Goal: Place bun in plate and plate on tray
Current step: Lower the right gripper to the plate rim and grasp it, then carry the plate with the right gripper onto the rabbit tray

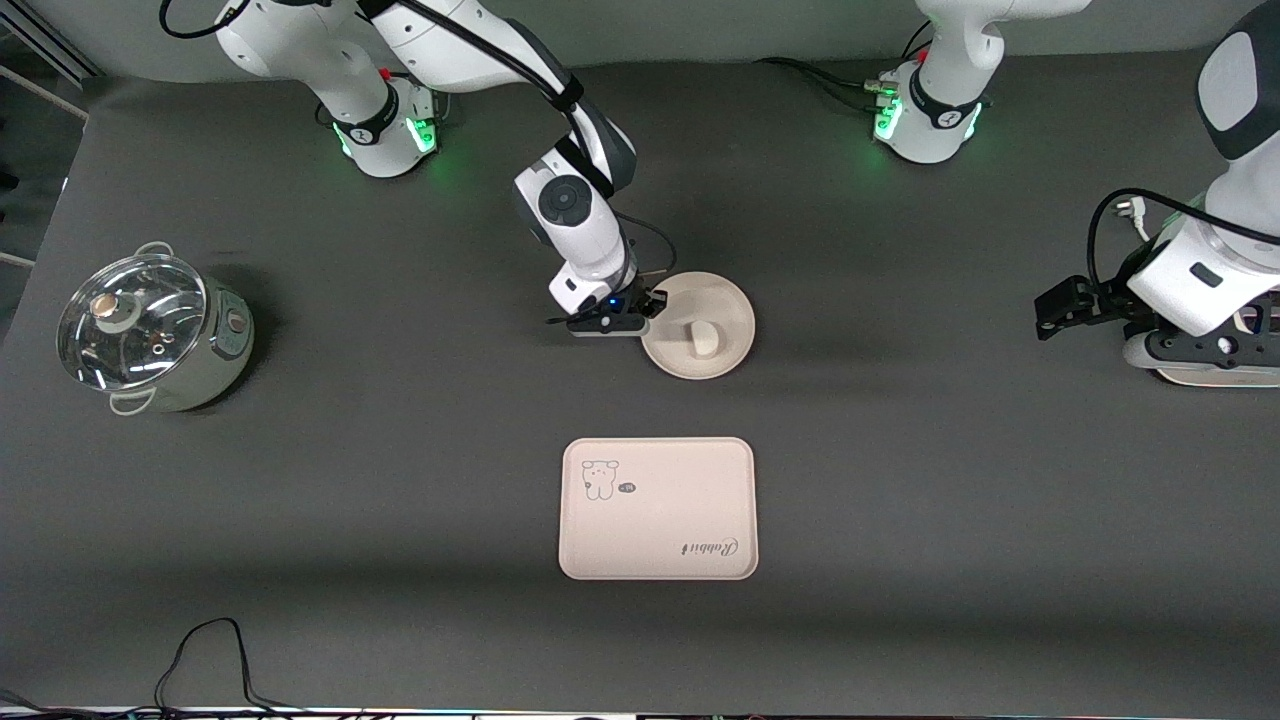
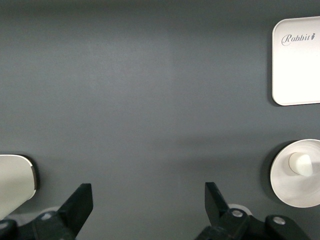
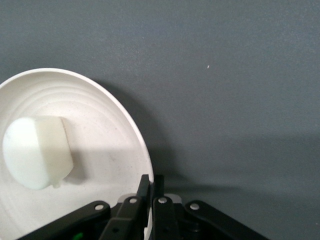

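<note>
1. Jaws: right gripper (image 1: pixel 652 304) pinching plate (image 1: pixel 725 345) rim; left gripper (image 2: pixel 145 210) spread, waiting over counter's left-arm end.
2. Bun (image 1: pixel 703 338) in plate, farther than tray (image 1: pixel 658 508).
3. Risk: thin rim grip, plate may tilt on lift, bun rolls off.

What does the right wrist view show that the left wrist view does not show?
Only the right wrist view shows the right end effector shut on the rim of the plate. Only the left wrist view shows the tray and the open left end effector over bare table. Both show the bun lying in the plate.
</note>
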Robot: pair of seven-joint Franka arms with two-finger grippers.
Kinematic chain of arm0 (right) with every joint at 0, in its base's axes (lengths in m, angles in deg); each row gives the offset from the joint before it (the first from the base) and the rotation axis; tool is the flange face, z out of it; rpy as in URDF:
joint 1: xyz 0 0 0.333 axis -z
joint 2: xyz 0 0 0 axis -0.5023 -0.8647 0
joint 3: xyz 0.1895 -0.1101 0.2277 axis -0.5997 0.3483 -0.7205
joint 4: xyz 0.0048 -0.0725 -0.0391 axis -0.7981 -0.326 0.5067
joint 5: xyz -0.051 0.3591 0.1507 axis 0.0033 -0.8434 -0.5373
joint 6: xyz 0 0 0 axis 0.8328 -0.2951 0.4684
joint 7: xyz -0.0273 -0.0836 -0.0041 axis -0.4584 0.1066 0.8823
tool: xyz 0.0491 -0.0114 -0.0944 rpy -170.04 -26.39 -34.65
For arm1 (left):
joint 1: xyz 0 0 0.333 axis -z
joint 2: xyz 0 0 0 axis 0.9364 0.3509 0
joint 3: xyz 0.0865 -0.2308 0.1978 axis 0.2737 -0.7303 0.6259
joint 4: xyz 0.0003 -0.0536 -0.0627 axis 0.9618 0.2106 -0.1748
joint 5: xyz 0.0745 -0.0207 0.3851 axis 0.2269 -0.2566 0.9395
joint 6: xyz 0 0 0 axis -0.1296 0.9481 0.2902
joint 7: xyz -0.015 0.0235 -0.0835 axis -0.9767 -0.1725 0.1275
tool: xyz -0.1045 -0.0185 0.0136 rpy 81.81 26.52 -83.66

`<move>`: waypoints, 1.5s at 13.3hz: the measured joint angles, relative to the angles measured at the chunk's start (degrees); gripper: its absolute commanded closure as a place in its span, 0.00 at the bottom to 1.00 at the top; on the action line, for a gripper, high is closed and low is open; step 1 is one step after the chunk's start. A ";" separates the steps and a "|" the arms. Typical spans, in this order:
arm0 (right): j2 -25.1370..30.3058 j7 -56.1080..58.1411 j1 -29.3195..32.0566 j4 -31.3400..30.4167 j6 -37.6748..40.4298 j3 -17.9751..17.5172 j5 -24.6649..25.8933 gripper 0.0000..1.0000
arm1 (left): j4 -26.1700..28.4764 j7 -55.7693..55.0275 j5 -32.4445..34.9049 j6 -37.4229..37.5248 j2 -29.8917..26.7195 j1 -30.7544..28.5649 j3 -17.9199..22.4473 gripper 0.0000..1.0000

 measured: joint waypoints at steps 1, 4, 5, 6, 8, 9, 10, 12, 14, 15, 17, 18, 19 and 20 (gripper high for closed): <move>0.19 0.05 0.00 0.33 0.78 0.13 0.00 1.00 | 0.00 0.00 -0.01 0.00 0.00 0.00 -0.01 0.00; 2.83 2.05 0.37 0.78 4.12 0.69 0.00 1.00 | -0.04 0.00 -0.02 0.00 0.00 0.01 -0.04 0.00; 4.46 3.66 0.84 0.85 5.64 0.83 0.00 1.00 | -0.06 0.00 -0.02 0.00 0.00 0.02 -0.05 0.00; 6.59 5.53 1.62 0.94 7.72 0.90 0.00 1.00 | -0.07 0.00 -0.02 0.00 0.00 0.02 -0.05 0.00; 11.87 9.23 3.95 1.14 13.28 1.04 0.00 1.00 | -0.08 0.00 -0.03 0.00 0.00 0.02 -0.04 0.00; 14.84 11.03 5.26 1.18 16.55 1.08 0.00 1.00 | -0.08 0.00 -0.03 0.00 0.00 0.02 -0.05 0.00; 17.86 12.57 6.56 1.19 19.85 1.11 0.00 1.00 | -0.09 0.00 -0.05 0.00 0.01 0.02 -0.04 0.00; 22.38 14.01 8.34 1.08 23.78 1.13 -0.16 1.00 | -0.09 0.00 -0.09 0.00 0.04 0.02 -0.04 0.00; 23.58 14.42 8.74 1.37 24.19 1.12 -1.82 1.00 | -0.09 0.00 -0.09 0.00 0.04 0.02 -0.04 0.00; 23.04 14.52 8.91 2.05 24.16 1.12 -2.09 1.00 | -0.09 0.00 -0.10 0.00 0.05 0.02 -0.04 0.00; 20.02 15.48 10.33 5.26 24.05 1.15 -2.12 1.00 | -0.09 0.00 -0.10 0.02 0.07 0.02 -0.04 0.00; 17.68 16.04 11.58 7.81 24.03 1.17 -2.13 1.00 | -0.09 0.00 -0.10 0.03 0.08 0.02 -0.03 0.00; 14.90 16.57 13.00 10.86 24.04 1.20 -2.13 1.00 | -0.11 0.00 -0.10 0.04 0.09 0.02 -0.03 0.00; 11.95 16.97 14.32 14.32 24.32 1.20 -2.14 1.00 | -0.12 0.00 -0.10 0.17 0.09 0.01 -0.03 0.00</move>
